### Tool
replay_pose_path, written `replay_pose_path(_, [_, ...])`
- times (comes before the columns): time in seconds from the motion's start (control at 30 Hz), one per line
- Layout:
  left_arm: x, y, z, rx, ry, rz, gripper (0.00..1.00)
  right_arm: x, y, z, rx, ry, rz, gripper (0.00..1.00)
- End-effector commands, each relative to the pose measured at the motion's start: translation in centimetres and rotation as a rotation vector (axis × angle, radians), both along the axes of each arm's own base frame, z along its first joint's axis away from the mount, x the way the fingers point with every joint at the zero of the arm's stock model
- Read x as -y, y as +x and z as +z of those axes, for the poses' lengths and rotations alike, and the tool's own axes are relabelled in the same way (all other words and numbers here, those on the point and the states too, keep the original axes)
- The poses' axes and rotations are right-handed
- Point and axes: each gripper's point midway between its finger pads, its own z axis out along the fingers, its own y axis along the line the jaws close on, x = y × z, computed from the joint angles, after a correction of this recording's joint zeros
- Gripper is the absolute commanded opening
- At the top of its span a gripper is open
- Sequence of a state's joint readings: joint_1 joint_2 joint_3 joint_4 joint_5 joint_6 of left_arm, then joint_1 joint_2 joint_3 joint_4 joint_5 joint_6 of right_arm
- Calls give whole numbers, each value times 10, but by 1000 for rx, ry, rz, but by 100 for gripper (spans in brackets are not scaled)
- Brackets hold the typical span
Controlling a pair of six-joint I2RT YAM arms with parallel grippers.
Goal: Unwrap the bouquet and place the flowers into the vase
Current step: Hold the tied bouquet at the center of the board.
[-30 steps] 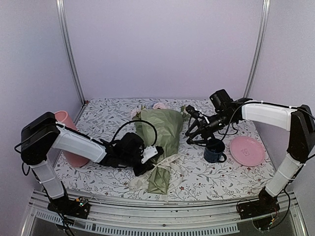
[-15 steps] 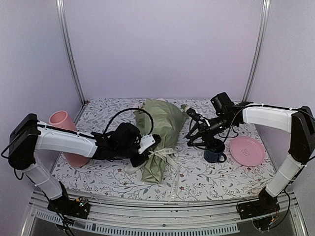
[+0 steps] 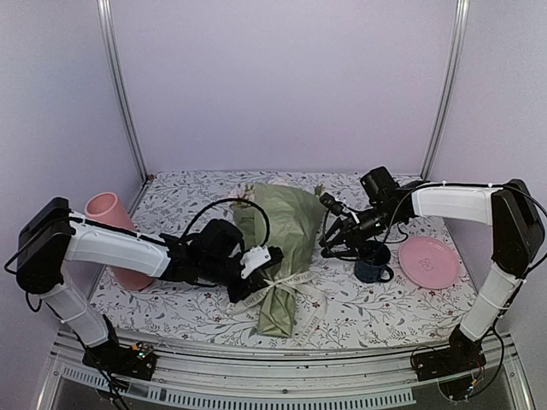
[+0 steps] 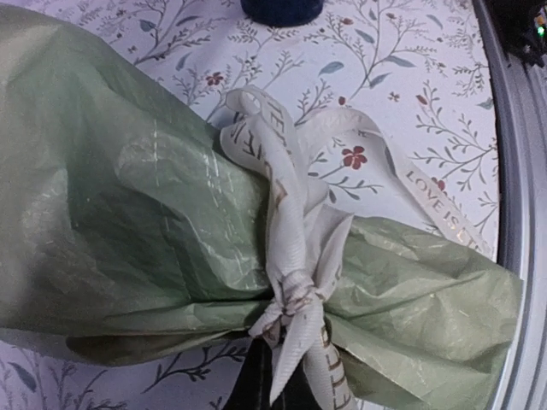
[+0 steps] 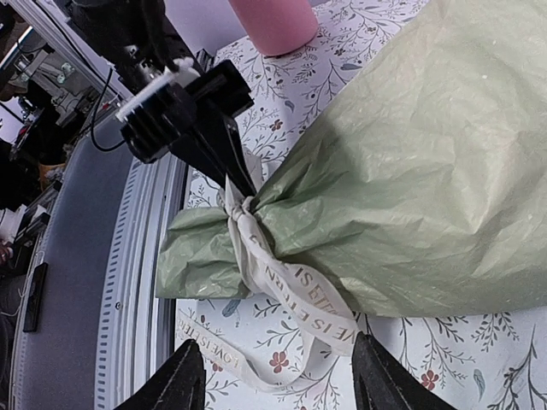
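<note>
Closed since a second ago, the left gripper [image 5: 241,190] pinches the ribbon [image 4: 289,256] knot of the bouquet [image 3: 286,226], lying on the table [image 3: 359,312], still tied. Right gripper [image 5: 278,380] hovers close, fingers apart, so untying looks next.

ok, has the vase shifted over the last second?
No. The vase sits at the same spot beside the left frame post; only the left arm has swung clear of its rim.

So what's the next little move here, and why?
Probably bring the open right fingers down onto the loose ribbon tail and pinch it. The left fingers are shut on the knot, holding the bouquet, and the tie is not yet undone; pulling a free end should loosen it.
</note>
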State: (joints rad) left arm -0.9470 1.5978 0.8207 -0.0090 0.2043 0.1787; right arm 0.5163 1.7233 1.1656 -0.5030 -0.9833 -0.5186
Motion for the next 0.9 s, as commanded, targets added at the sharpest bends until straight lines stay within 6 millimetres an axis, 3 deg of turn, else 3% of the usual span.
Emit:
replay_pose_path(0.0, [10,-23,-23,-131,-24,-70,0,-4,1,-2,-9,19,11,60])
replay_pose_path(0.1, [6,-20,-32,-125,6,-46,1,-5,1,-3,-12,18,11,60])
replay_pose_path(0.17, [3,-17,-34,-113,19,-28,17,-5,2,-4,-19,16,11,60])
replay_pose_path(0.2, [1,-15,-35,-106,26,-19,21,-5,2,-5,-20,16,11,60])
replay_pose_path(0.47, [-15,-13,-40,-81,85,14,9,-8,5,-5,-22,19,17,59])
replay_pose_path(0.57, [-15,-14,-31,-75,66,21,31,-9,3,-11,-43,7,23,59])
replay_pose_path(0.6, [-16,-14,-28,-72,60,26,33,-12,8,-3,-24,18,27,59])
replay_pose_path(0.73, [-17,-14,-22,-63,43,29,12,-18,12,0,-5,27,40,59])
replay_pose_path(0.87, [-14,-14,-25,-74,47,19,1,-33,20,2,16,34,52,58])
